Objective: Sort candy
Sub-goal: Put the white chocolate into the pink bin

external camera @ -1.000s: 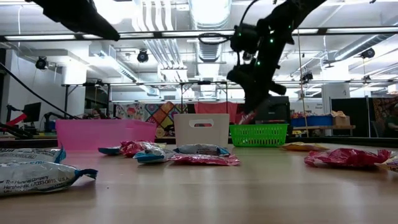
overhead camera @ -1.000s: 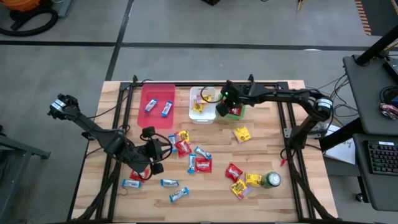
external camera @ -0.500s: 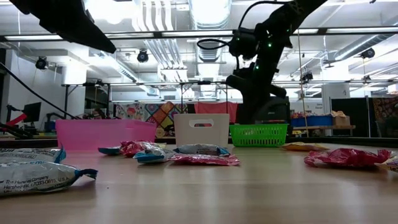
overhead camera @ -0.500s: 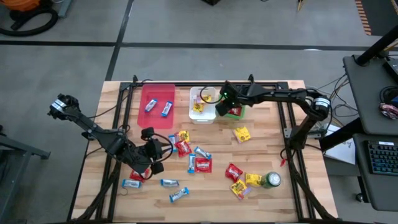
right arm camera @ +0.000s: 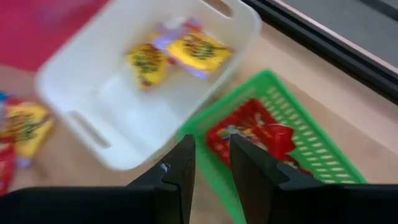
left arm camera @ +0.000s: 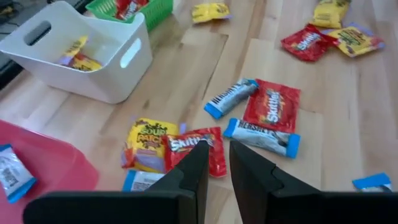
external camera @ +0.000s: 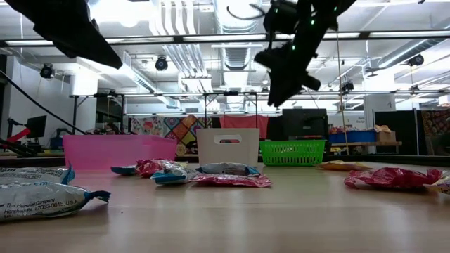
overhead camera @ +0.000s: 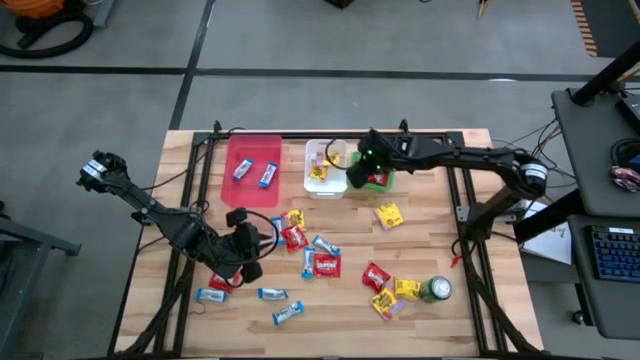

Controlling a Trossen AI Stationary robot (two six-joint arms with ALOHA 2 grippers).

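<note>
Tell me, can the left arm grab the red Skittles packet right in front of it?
Probably yes. The left gripper hangs well above the table, to the left of the red Skittles packet, its fingers a little apart, and nothing covers the packet, though a yellow packet lies against it.

1. Site: my bench is a wooden table (overhead camera: 420, 240) on grey concrete floor (overhead camera: 300, 90), robotics lab or workshop.
2. Overhead: exposed ducts (external camera: 235, 17) and strip lights.
3. Periphery: desk with keyboard (overhead camera: 612, 255); shelving and stored bins behind.
</note>
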